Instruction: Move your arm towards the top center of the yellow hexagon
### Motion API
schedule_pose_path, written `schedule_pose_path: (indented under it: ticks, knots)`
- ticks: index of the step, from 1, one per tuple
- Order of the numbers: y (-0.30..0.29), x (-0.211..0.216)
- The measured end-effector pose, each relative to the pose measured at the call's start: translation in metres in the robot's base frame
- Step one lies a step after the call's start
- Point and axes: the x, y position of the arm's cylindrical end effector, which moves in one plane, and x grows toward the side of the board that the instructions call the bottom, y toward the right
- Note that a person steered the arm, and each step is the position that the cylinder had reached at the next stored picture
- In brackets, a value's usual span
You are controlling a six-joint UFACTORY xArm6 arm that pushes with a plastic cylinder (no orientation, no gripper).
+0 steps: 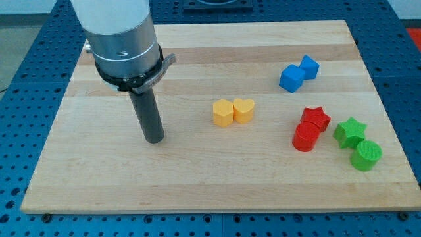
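The yellow hexagon lies near the middle of the wooden board, touching a yellow heart on its right. My tip rests on the board well to the left of the hexagon and slightly lower in the view. The rod rises from it to the grey arm body at the view's top left. The tip touches no block.
Two blue blocks touch each other at the upper right. A red star and a red cylinder sit at the right, with a green star and a green cylinder beside them.
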Motion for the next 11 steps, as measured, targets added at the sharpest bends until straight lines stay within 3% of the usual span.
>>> schedule_pose_path:
  ticks: [2, 4, 6, 7, 11]
  knots:
    - [0.025, 0.000]
    - [0.119, 0.000]
    - [0.122, -0.001]
    - [0.122, -0.022]
    - [0.122, -0.219]
